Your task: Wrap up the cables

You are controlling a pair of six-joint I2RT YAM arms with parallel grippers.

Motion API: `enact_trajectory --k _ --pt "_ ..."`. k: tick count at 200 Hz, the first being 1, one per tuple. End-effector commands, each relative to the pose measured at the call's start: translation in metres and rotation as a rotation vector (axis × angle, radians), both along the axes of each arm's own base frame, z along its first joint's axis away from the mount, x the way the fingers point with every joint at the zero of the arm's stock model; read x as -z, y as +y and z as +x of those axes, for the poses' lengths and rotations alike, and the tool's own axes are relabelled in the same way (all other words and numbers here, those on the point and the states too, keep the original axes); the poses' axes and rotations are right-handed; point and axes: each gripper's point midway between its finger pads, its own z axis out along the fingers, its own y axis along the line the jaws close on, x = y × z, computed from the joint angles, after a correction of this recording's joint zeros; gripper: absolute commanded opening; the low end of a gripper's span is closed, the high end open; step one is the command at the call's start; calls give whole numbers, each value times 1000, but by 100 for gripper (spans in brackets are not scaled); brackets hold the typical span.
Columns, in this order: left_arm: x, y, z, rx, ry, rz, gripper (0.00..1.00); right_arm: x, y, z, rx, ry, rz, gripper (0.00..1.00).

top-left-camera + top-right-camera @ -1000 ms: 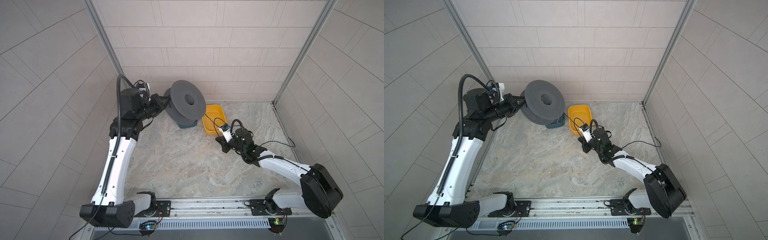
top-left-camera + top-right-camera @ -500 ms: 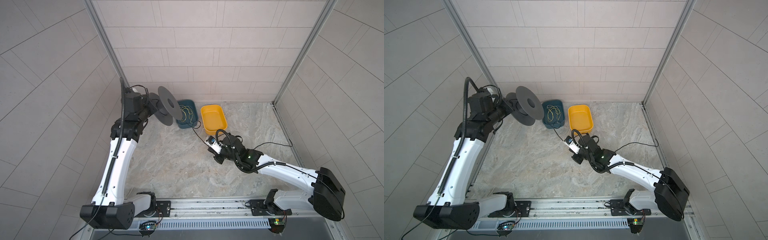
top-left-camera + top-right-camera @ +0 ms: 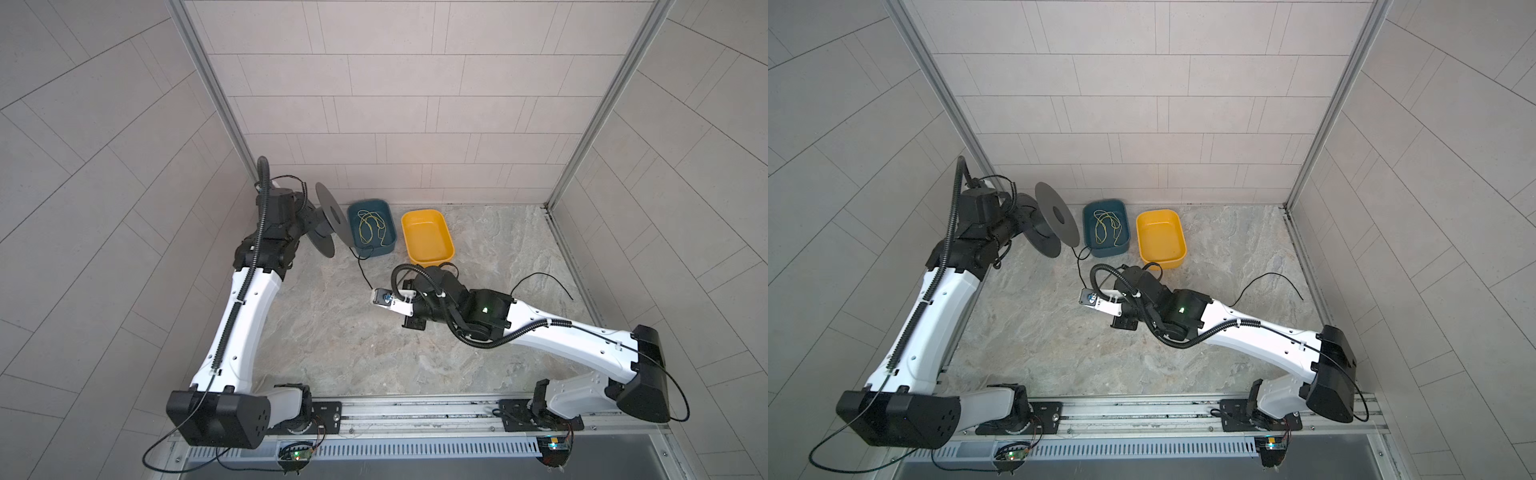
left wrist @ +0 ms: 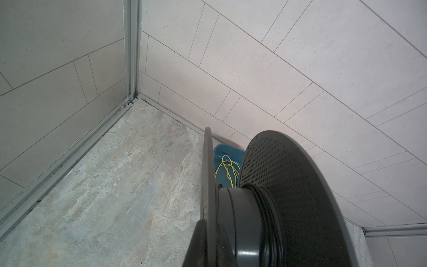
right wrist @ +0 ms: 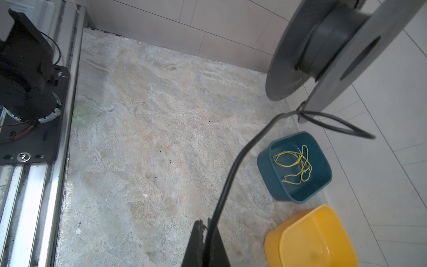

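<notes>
The cable (image 5: pixel 233 161) is a thin black cord. Its windings (image 4: pixel 268 215) sit on the hub of a dark grey spool (image 3: pixel 332 212), which hangs in the air at the back left. My left gripper (image 4: pixel 209 231) is shut on one flange of the spool (image 4: pixel 300 196). From the spool's lower edge the cable (image 3: pixel 360 268) drops in a small loop and runs to my right gripper (image 5: pixel 206 228), which is shut on it near mid-floor. In both top views the wrist camera hides those fingers. The cable's loose tail (image 3: pixel 540 275) lies on the floor at the right.
A blue bin (image 3: pixel 391 237) holding a yellow-green cord (image 3: pixel 370 224) stands by the back wall, right of the spool. A yellow bin (image 3: pixel 428 237) stands beside it, just behind my right wrist. Tiled walls close three sides; a metal rail (image 3: pixel 415 409) runs along the front.
The left arm has swung the spool left, off the blue bin, and turned it edge-on. My right gripper has moved left and forward from the yellow bin, still gripping the cable.
</notes>
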Motion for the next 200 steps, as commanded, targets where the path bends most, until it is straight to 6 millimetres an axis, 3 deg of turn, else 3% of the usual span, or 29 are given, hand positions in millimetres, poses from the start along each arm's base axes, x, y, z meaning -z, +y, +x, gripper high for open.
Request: enact_trajectory --k 1,33,81,156,200 --pt "-27 -10 14 13 -114 2 0 -10 14 -12 -84 -45 -45 0" --pt "-14 -33 18 78 -63 45 0 -38 31 -9 -102 -108 -17 0" --pt "6 -68 11 228 29 90 0 -92 30 8 -63 -213 58 0" --pt "30 -146 -7 586 122 162 0 -149 7 47 0 -212 197 0" --pt "38 -169 -22 727 128 169 0 -173 -16 86 75 -131 314 0"
